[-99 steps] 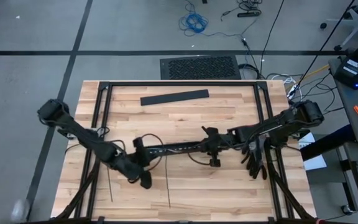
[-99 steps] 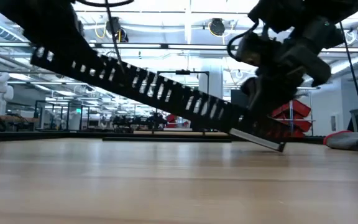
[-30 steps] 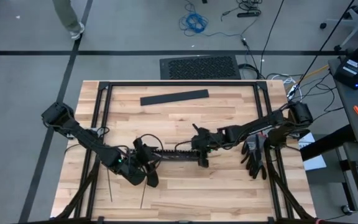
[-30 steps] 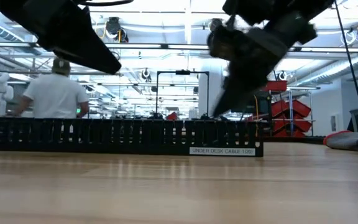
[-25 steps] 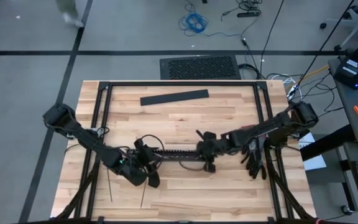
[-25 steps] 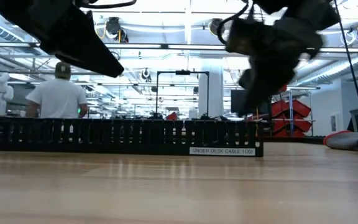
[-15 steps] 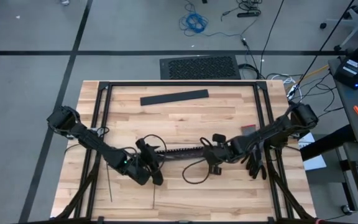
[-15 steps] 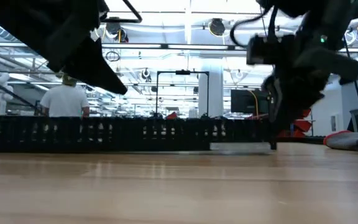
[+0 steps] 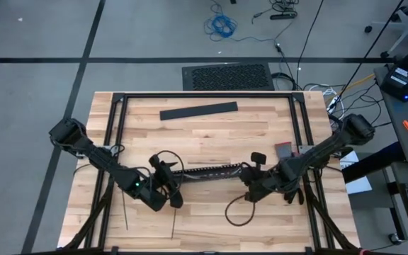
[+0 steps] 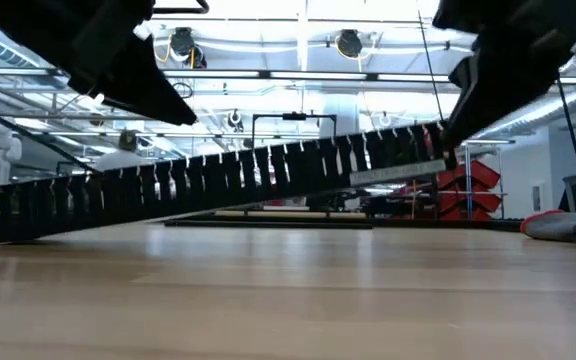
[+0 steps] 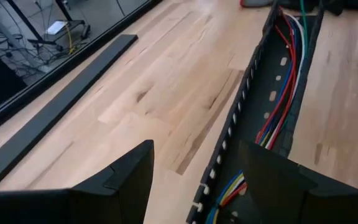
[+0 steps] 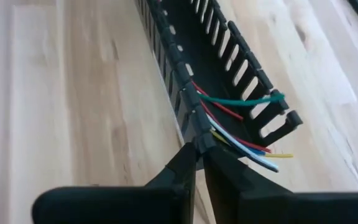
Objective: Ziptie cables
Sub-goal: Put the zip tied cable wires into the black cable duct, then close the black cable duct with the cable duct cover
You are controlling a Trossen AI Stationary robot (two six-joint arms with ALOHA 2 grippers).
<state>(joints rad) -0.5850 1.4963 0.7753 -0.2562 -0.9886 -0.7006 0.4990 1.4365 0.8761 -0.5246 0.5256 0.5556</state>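
Note:
A long black slotted duct [image 9: 207, 172] lies across the table's middle with the cables [image 11: 278, 93] inside it: thin red, blue, white and yellow wires. Their ends [image 12: 247, 149] splay out at its right end. My right gripper [image 12: 199, 149] is shut on the duct near that end [image 10: 408, 155], which is raised. The left end [image 10: 8, 225] rests on the table. My left gripper [image 11: 196, 146] stands open above the duct's left part, one finger on each side of its slotted wall. Two zipties [image 9: 124, 211] [image 9: 175, 225] lie flat near the front edge. My right gripper pinches the duct's side wall [image 12: 191, 132] close to its right end, one finger outside the channel and one inside. It comes slanting down from the table's right. The duct hangs tilted in the hold, its right end lifted and its left end on the table.
A flat wide black bar [image 9: 198, 111] lies near the far edge. Dark glove-like things [image 9: 290, 185] and a small reddish piece [image 9: 283, 149] sit at the right. Black frame rails [image 9: 112, 142] run along the table's sides. A loose black cable loop [image 9: 236, 209] hangs by the right arm.
My right gripper has gone toward the table's right and near edge, tipped downward and taken the duct's right end up with it. The duct sloped the other way, left end held up and right end on the table. It now slopes, right end lifted clear, left end come down.

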